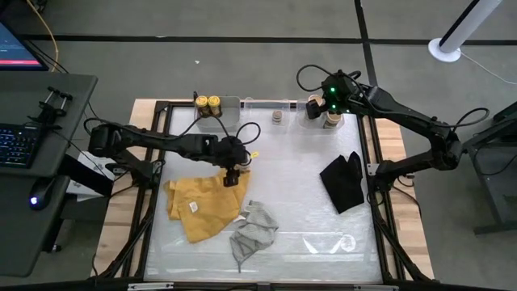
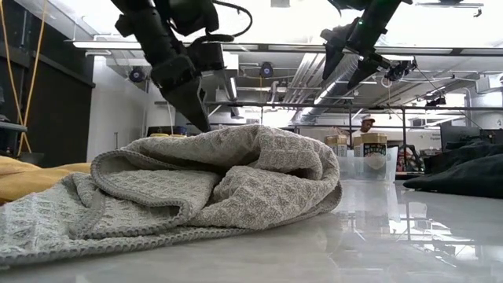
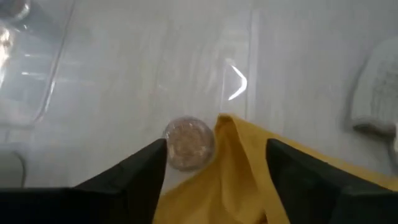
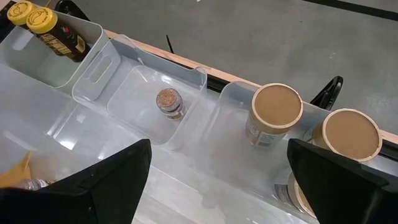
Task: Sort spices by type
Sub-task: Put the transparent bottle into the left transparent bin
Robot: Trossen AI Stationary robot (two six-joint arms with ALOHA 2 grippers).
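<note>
A tiny clear jar (image 3: 189, 143) with brownish contents stands on the table at the yellow cloth's corner (image 3: 229, 134). My left gripper (image 3: 214, 171) is open above them, with the jar close to one finger (image 3: 146, 165). At the table's far edge stand three clear bins. One bin holds two dark jars with yellow tops (image 4: 37, 22), the middle one a small clear jar (image 4: 169, 102), and the third three tan jars (image 4: 277, 115) with pale tops. My right gripper (image 4: 217, 186) hangs open above these bins. My left gripper comes down slanting over the small jar's top (image 3: 186, 140). One fingertip (image 3: 158, 149) stands right at the jar's side. Whether it touches the jar, I cannot tell.
The yellow cloth (image 1: 198, 206) lies at mid-left, a crumpled grey cloth (image 1: 254, 230) toward the near edge, and a black cloth (image 1: 343, 182) at the right. In the low view the grey cloth (image 2: 212, 181) fills the foreground. A person (image 2: 367, 122) shows far behind the table.
</note>
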